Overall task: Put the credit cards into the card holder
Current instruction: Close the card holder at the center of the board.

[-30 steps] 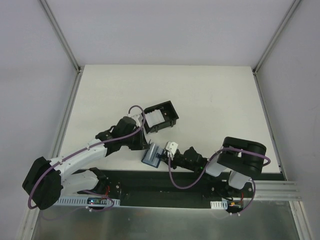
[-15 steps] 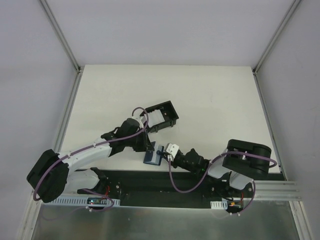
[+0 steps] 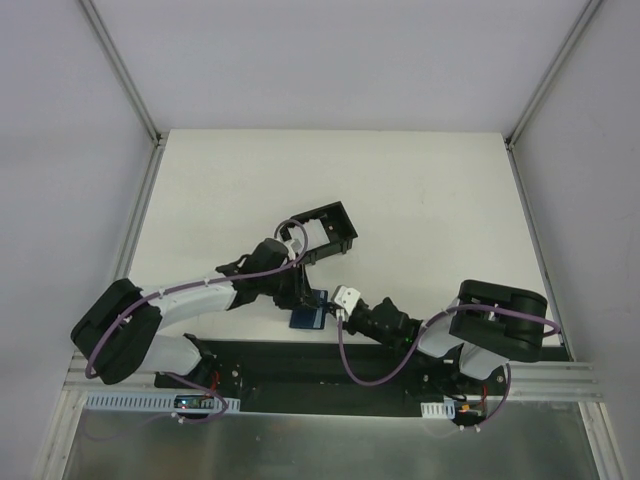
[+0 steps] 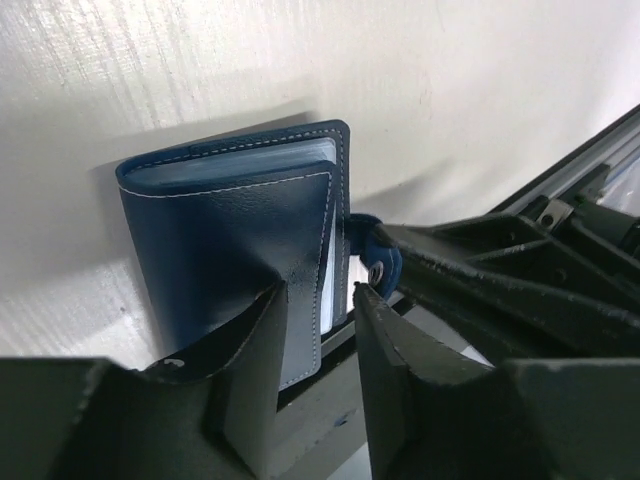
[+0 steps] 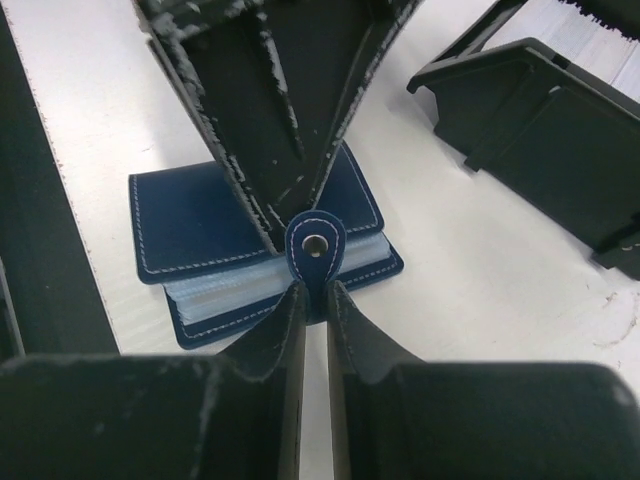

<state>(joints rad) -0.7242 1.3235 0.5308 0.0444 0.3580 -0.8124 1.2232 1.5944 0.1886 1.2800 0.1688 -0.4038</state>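
The navy card holder (image 3: 308,314) lies nearly folded shut on the white table near its front edge, with clear sleeves showing at its edge (image 5: 210,290). My right gripper (image 5: 315,295) is shut on the holder's snap tab (image 5: 315,245). My left gripper (image 4: 320,300) comes from the left side. Its jaws stand slightly open astride the edge of the top cover (image 4: 230,240), the left finger against the leather and a gap at the right finger. Whitish credit cards (image 3: 305,238) lie inside the black box frame (image 3: 338,222).
The black box frame (image 5: 560,130) stands just beyond the card holder. The dark base rail (image 3: 300,362) runs along the table's near edge, right beside the holder. Grey walls close off the left and right sides.
The left arm has swung right and down onto the card holder, and its jaws have widened a little. The holder has gone from lying open to folded. The right jaws have closed on the tab.
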